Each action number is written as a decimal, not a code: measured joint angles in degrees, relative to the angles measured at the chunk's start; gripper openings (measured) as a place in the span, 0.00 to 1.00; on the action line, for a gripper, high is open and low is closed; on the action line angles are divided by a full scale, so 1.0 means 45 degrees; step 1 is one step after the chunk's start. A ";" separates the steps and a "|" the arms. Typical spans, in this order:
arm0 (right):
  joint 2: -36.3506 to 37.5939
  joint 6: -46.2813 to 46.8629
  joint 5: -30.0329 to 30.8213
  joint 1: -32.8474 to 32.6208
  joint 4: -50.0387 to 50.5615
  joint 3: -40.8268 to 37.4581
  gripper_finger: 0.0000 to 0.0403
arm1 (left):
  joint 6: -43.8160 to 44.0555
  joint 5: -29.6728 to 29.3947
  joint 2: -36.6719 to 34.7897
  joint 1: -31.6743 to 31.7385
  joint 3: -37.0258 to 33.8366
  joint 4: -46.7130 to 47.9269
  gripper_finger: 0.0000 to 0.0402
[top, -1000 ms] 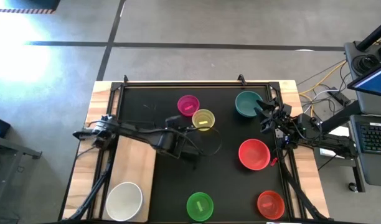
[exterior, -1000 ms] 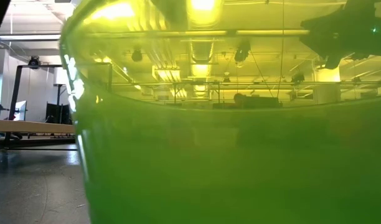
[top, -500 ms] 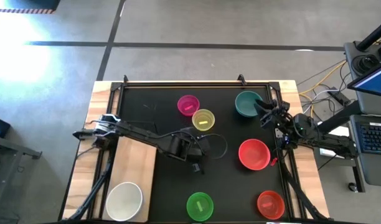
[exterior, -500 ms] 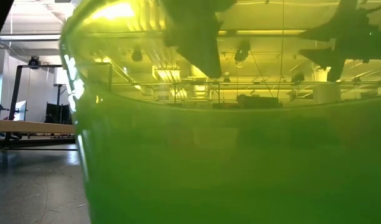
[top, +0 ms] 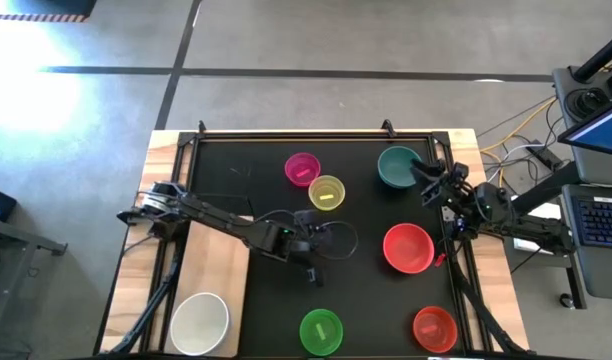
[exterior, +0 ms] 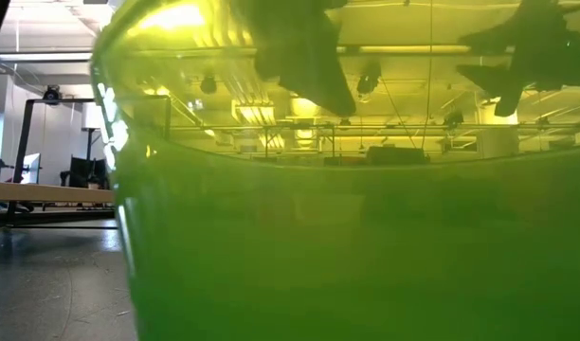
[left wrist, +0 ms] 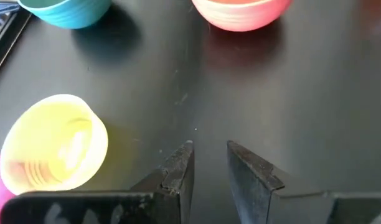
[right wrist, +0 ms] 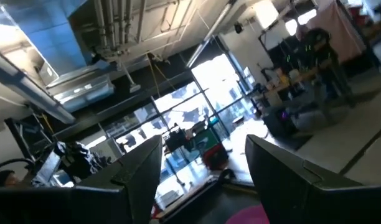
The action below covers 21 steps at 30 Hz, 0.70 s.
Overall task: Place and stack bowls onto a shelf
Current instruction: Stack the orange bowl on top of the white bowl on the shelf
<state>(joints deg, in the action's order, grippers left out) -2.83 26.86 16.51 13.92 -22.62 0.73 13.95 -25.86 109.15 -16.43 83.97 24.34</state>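
Standing mostly undone: only the white bowl (top: pixel 200 322) is sitting on the shelf (top: pixel 214 262), six bowls remaining on the mat (top: pixel 236 190); left gripper (top: pixel 312 272), narrowly parted and empty, is hovering mid-mat; right gripper (top: pixel 424 172), spread wide, is waiting beside the teal bowl (top: pixel 395 166)

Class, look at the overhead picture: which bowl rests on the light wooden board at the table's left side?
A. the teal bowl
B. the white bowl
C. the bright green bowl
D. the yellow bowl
B: the white bowl sits on the near end of the wooden board; the other bowls stand on the black mat.
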 joint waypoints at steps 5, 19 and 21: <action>-0.0560 0.1493 0.0143 0.0031 0.1032 0.0188 0.54 | -0.0004 0.0018 -0.1074 0.0030 -0.1655 -0.1435 0.19; -0.3750 0.4501 0.0543 0.0027 1.4169 0.6204 0.54 | 0.0002 0.0200 -0.2683 0.0198 -0.4427 -0.4240 0.19; -0.4417 0.5030 0.0235 0.0027 1.5505 0.6818 0.54 | 0.0002 0.0197 -0.2683 0.0271 -0.4413 -0.4387 0.19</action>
<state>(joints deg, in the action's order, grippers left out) -22.70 49.50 17.57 14.04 47.15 31.41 13.96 -24.97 97.08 -15.21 64.12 4.60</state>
